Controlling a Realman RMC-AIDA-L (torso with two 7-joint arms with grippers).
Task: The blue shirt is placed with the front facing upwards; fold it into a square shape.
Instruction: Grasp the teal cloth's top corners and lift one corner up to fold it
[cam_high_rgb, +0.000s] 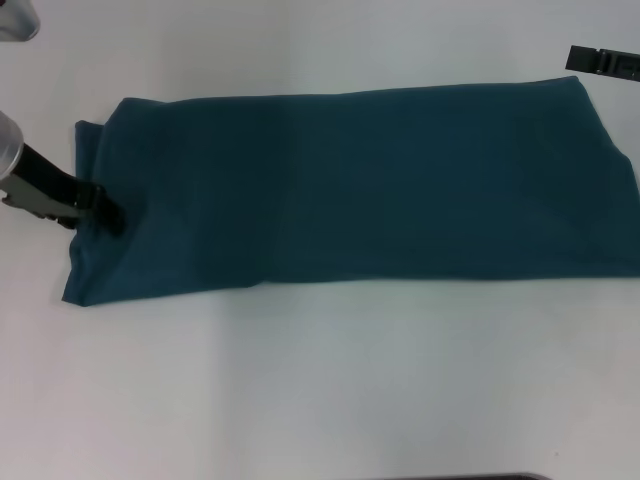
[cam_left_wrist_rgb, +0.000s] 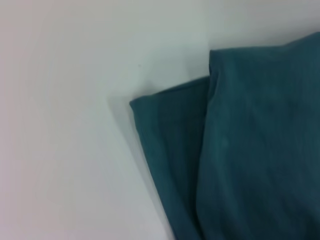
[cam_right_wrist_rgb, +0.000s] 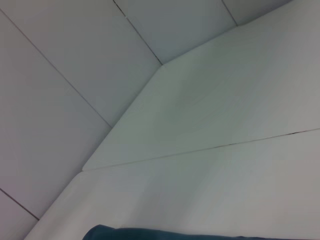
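Two grippers show: we see our left gripper (cam_high_rgb: 108, 215) clamped on the left end of the blue shirt (cam_high_rgb: 350, 185), folded lengthwise on the white tabletop (cam_high_rgb: 330, 390), our right gripper (cam_high_rgb: 603, 61) beyond its far-right corner, spread untellable.

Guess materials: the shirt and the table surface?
Blue shirt: looks like soft matte knit, probably cotton; it drapes in limp layered folds with no sheen. Table: smooth white hard surface, likely laminate or painted board, faintly glossy; exact material unclear.
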